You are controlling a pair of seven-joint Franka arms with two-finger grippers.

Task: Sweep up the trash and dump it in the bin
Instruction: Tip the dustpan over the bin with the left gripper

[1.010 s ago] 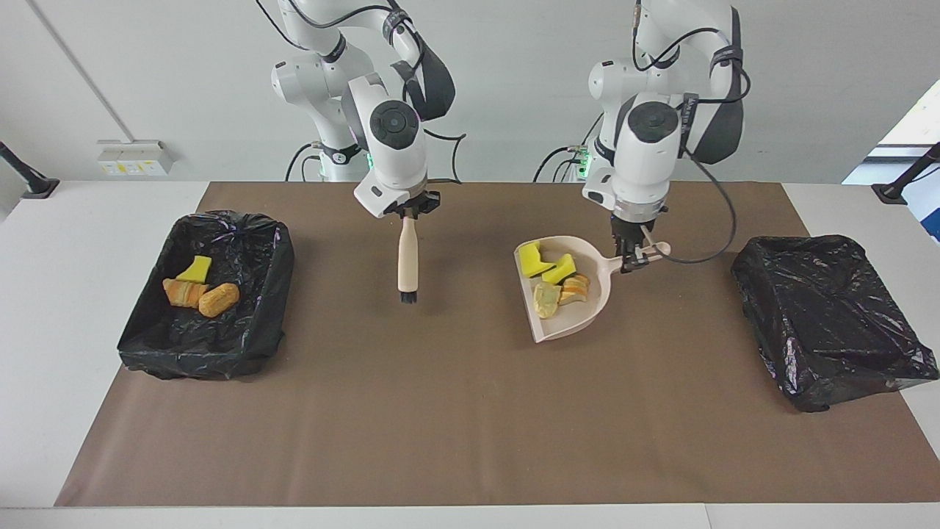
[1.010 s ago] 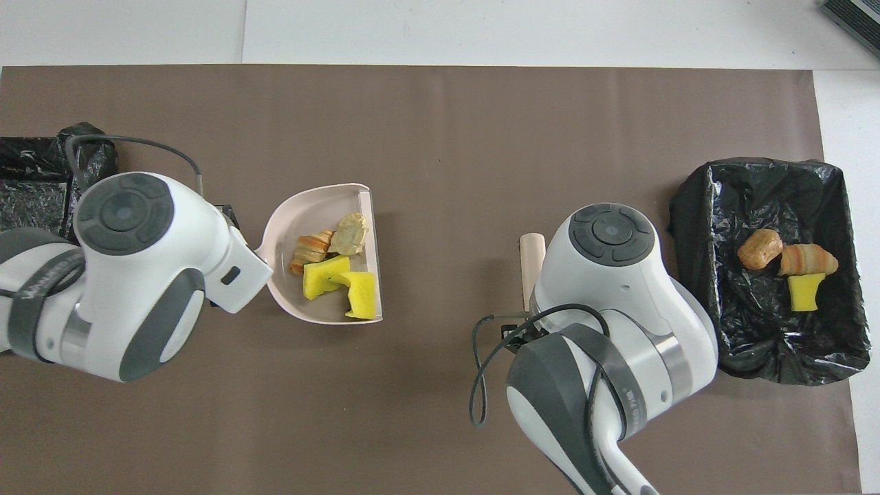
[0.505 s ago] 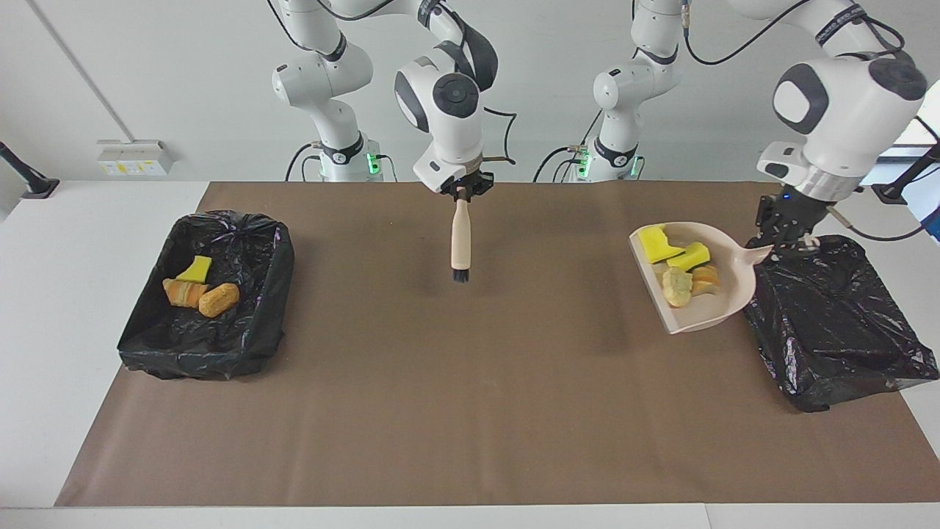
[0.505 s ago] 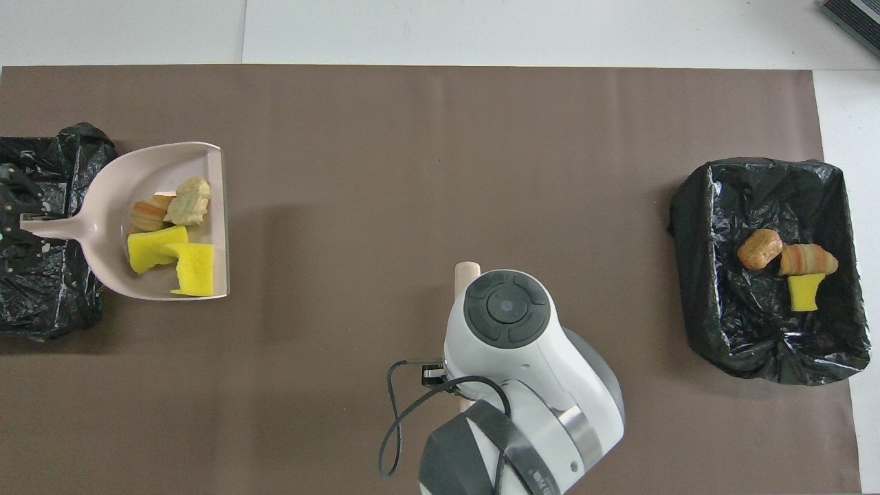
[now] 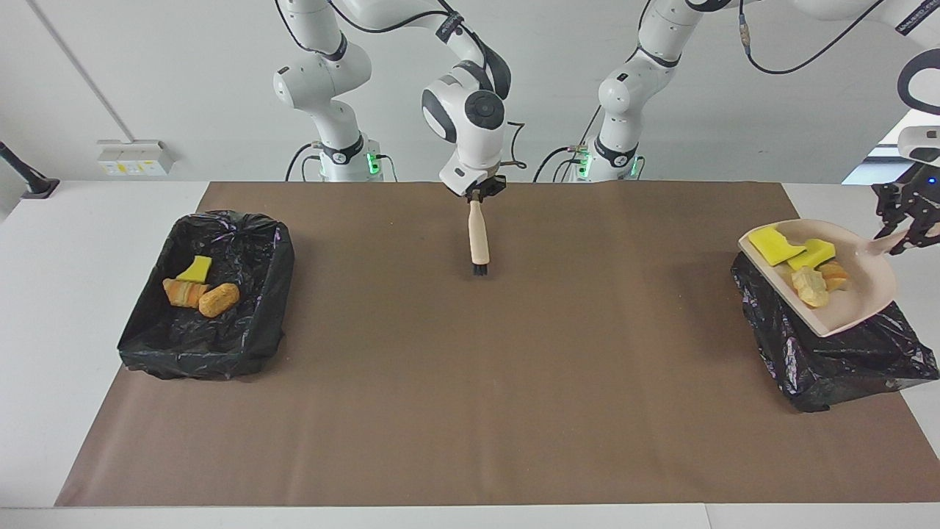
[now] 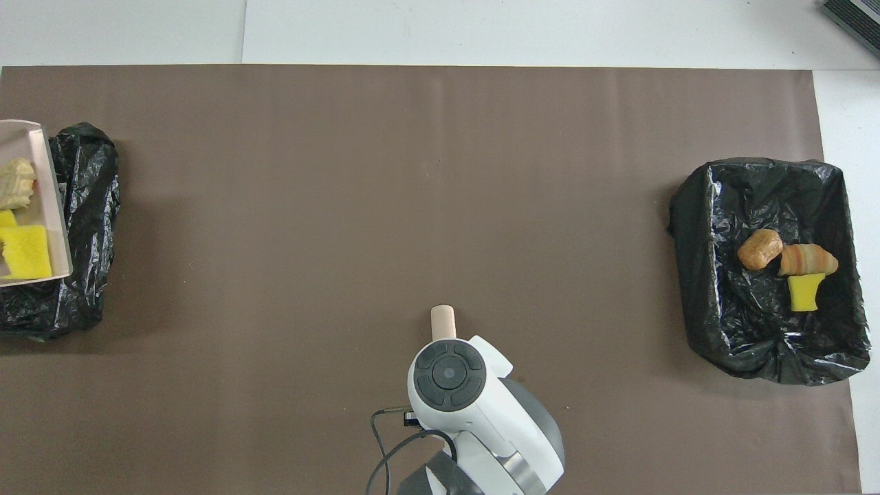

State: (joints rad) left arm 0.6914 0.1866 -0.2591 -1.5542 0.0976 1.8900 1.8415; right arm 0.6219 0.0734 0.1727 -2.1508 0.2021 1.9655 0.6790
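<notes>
Left gripper grips dustpan holding trash over bin; right gripper clamps brush over mat.

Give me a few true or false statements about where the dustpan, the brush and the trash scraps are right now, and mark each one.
1. The left gripper holds the pinkish-beige plastic dustpan over the black-lined bin at the left arm's end. True.
2. The dustpan is empty. False: yellow sponge pieces and tan foam chunks lie in it.
3. The right gripper holds the wooden-handled brush, bristles down. True.
4. The black-lined bin at the right arm's end holds nothing. False: three scraps lie in it.
</notes>
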